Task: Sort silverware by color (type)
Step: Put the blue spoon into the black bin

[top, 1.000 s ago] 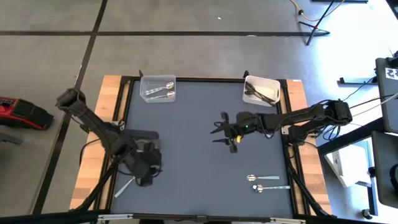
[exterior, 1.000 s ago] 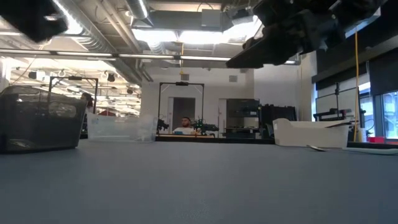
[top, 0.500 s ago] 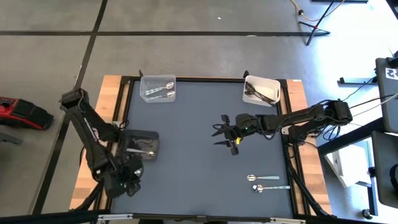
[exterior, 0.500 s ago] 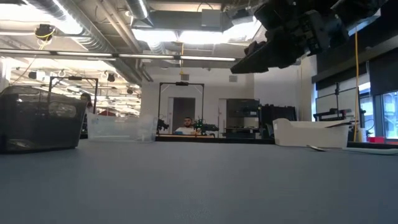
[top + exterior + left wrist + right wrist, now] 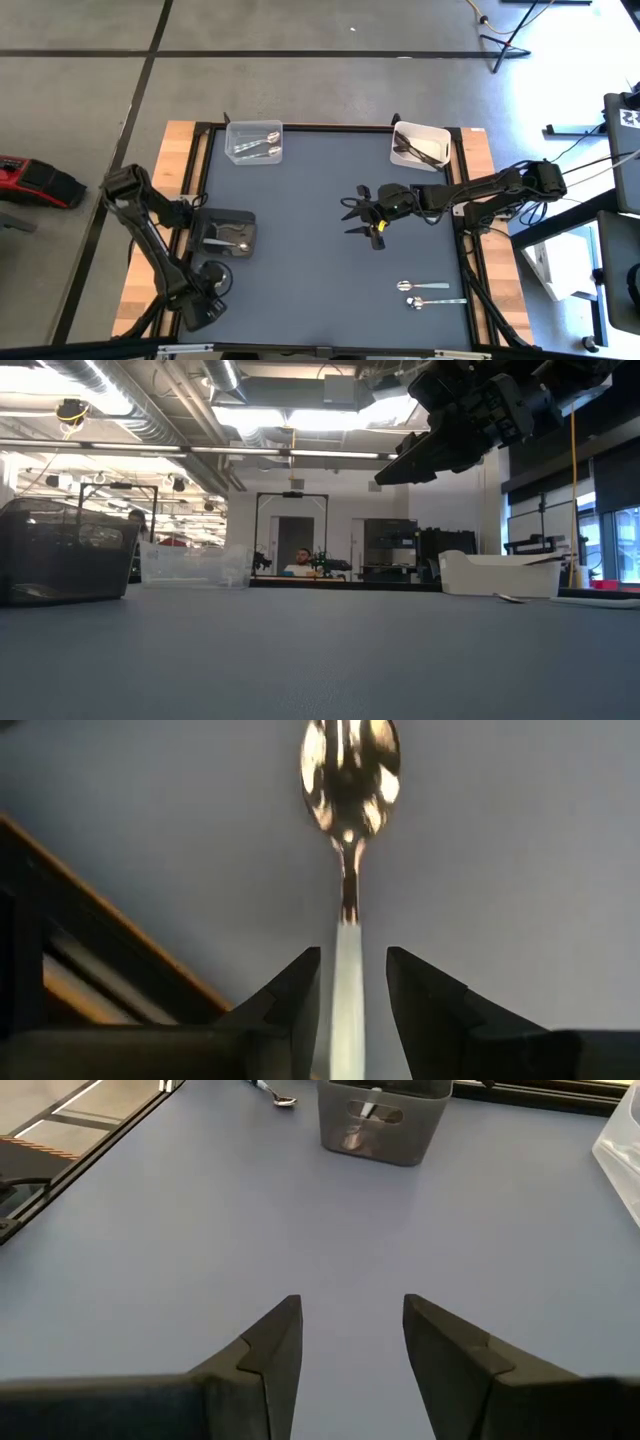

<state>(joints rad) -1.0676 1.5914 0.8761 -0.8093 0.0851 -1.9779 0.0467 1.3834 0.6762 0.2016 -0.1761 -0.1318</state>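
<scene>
A shiny spoon lies flat on the table mat near the near-left corner. My left gripper points down over it, open. Its two fingers stand on either side of the spoon's handle, with a gap on each side. In the high view the gripper hides the spoon. My right gripper hovers open over the middle of the table with nothing between its fingers. Two more spoons lie on the mat at the near right.
A dark grey bin with a spoon in it stands just beyond my left gripper. A clear bin with silver spoons is at the far left. A white bin with dark utensils is at the far right. The table's wooden left rim runs close by.
My left gripper has gone from beside the dark grey bin toward the table's near-left corner and down, rolling about its own axis, and now stands over the spoon there. The spoon has stayed where it was.
</scene>
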